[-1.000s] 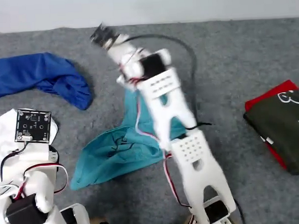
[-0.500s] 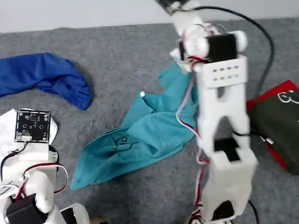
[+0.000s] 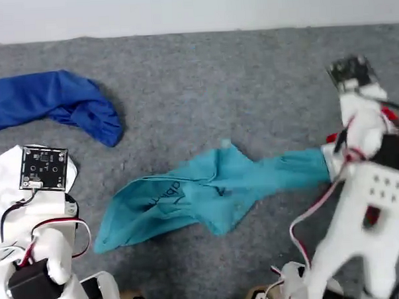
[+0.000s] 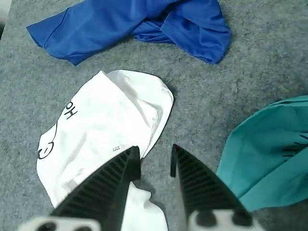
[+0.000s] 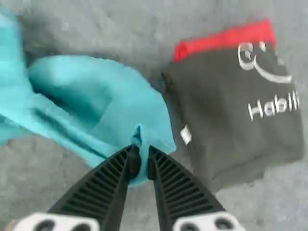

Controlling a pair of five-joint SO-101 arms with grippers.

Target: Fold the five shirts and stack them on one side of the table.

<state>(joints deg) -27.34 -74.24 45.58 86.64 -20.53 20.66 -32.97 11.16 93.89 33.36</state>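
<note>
White shirt (image 4: 106, 125): nearest the arms' bases on the left, spread loosely on the grey surface (image 3: 249, 74), dark print at one edge, partly under the left arm in the high view.
Left fingers (image 4: 134, 156): slightly parted, nothing between them, poised over the near edge of the white shirt.
Teal shirt (image 3: 201, 192): drawn out in a long strip across the middle of the surface, wide and rumpled toward the left arm, narrowing toward the right arm, apart from the white shirt.
Right fingers (image 5: 134, 161): closed tight on a small fold at the narrow end of the teal shirt, just beside the folded pile at the right edge.
Dark shirt (image 5: 231, 125): folded flat with white print on top, its edge meeting the teal cloth.
Red shirt (image 5: 226, 38): folded under the dark shirt, showing as a strip along one side.
Blue shirt (image 3: 52, 103): farthest back on the left, lying in a long strip, bunched at its right end, well apart from the teal shirt and near the white one.
</note>
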